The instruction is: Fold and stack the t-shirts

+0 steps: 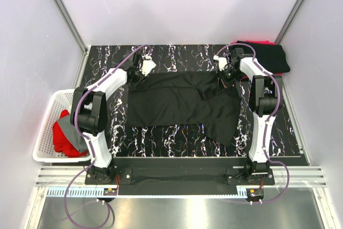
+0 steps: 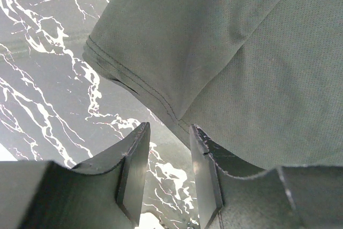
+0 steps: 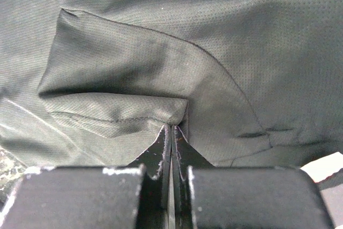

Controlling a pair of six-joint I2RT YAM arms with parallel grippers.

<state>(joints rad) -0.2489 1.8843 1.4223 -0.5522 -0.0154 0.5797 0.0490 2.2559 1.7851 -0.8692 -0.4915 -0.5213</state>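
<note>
My right gripper (image 3: 171, 128) is clamped shut on a thin pinch of the black t-shirt (image 1: 177, 100), which lies spread across the middle of the marbled table (image 1: 177, 57). My left gripper (image 2: 169, 127) stands half-open over the stitched hem at the shirt's far left corner, gripping nothing. The danger, as I judge it, is that the right pinch is so slight the mesh cloth may slide free on a lift. With one side held, any pull would drag the shirt askew, and the left jaws may close beside the hem rather than on it. Both arms reach forward, elbows raised, wrists bent down at the shirt's far edge. A folded stack (image 1: 265, 54) sits at the far right corner; red and grey shirts (image 1: 67, 135) wait in the white basket (image 1: 47, 119) at left.
</note>
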